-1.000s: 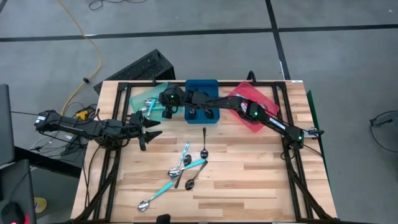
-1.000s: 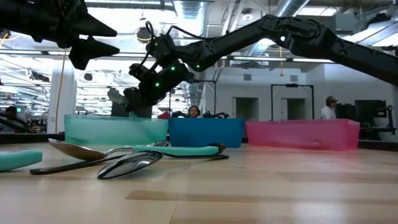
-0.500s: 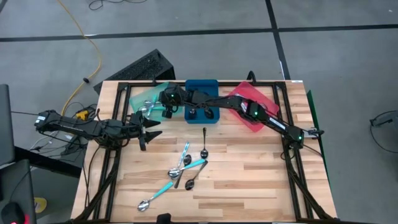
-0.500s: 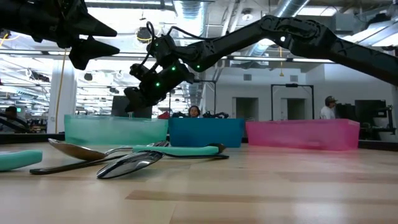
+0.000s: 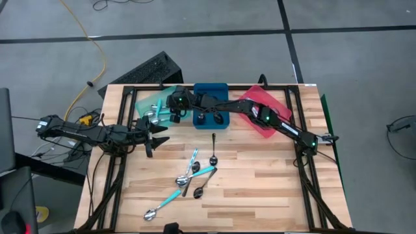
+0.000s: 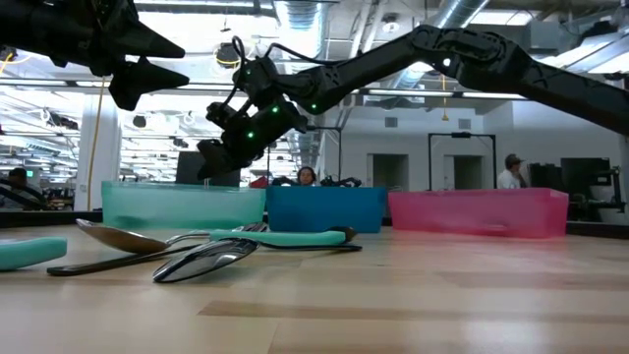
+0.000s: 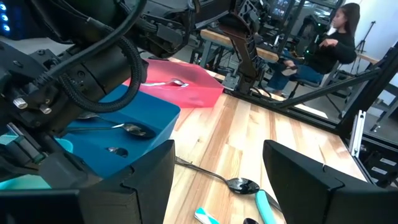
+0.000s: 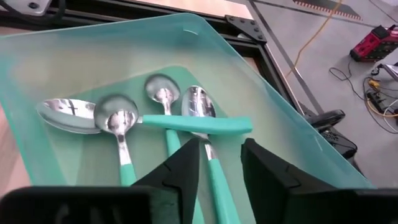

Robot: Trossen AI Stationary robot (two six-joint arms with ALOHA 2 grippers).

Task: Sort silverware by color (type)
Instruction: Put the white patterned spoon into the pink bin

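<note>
Several teal-handled spoons [image 8: 193, 123] lie on the floor of the teal tray [image 5: 144, 104], one across the others. My right gripper [image 8: 221, 167] hangs open just above them [image 5: 170, 112], holding nothing. More loose spoons [image 5: 194, 174], teal-handled, black and silver, lie in a small heap at the table's middle, with one black spoon [image 5: 213, 146] apart on the far side of the heap. Dark spoons lie in the blue tray [image 7: 149, 109], a silver one in the red tray [image 7: 199, 87]. My left gripper [image 5: 158, 134] waits open in the air by the table's left edge.
The three trays stand in a row along the far edge: teal [image 6: 177, 206], blue [image 6: 324, 208], red [image 6: 482, 211]. My right arm reaches across the blue and red trays. Bare wood spreads over the near and right parts of the table. People show in the room behind.
</note>
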